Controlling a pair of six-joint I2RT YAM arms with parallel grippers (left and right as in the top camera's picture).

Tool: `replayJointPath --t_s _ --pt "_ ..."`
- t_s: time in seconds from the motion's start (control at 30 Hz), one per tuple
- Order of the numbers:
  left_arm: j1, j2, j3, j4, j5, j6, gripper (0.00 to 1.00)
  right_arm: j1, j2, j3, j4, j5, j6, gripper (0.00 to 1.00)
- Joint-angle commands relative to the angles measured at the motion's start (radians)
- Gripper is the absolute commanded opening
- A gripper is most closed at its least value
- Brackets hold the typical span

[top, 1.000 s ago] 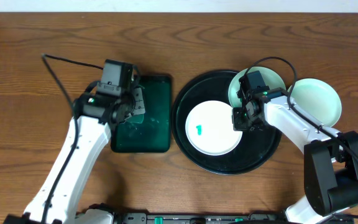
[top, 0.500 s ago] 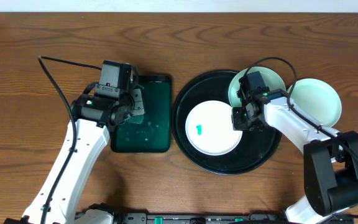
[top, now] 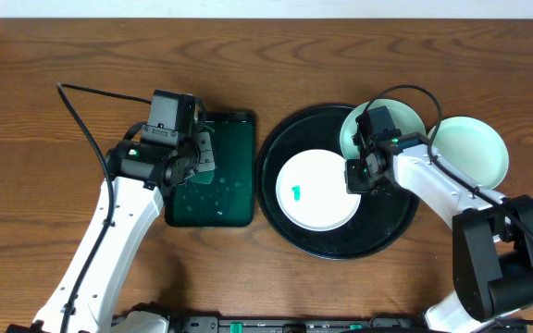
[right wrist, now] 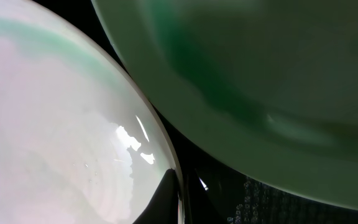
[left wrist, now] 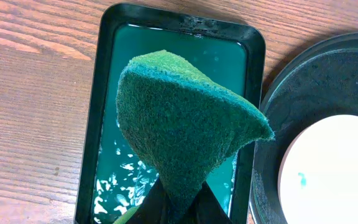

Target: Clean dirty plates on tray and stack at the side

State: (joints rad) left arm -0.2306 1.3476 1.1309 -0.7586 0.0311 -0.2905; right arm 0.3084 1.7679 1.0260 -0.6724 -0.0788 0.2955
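Two roles: the left gripper [left wrist: 178,202] clenches a sponge [left wrist: 185,124] over the water tray [left wrist: 104,93], likely to wet it, while the right gripper [top: 359,176] sits at the rim of the smeared plate [top: 317,190], apparently to steady it, and its fingers have closed.

Overhead: you look straight down on the counter [top: 340,46] | left wrist: you look down from close above the green tray [left wrist: 94,124], sharing it and the black tray [left wrist: 309,87] with overhead | right wrist: you sit almost against the white plate [right wrist: 42,124] rim.
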Motion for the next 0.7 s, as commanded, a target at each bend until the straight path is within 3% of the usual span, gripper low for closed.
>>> replayJointPath --t_s 0.0,0.37,0.67 --pt "-0.001 -0.001 -0.004 0.001 0.001 0.01 0.07 0.007 -0.011 -0.012 0.002 -0.005 0.0 0.01" --pt "-0.001 0.035 -0.031 0.003 0.001 0.007 0.07 0.008 -0.011 -0.012 0.003 -0.008 0.0 0.01" --pt "-0.001 0.217 -0.037 0.002 0.001 -0.017 0.08 0.008 -0.011 -0.012 0.002 -0.008 0.0 0.01"
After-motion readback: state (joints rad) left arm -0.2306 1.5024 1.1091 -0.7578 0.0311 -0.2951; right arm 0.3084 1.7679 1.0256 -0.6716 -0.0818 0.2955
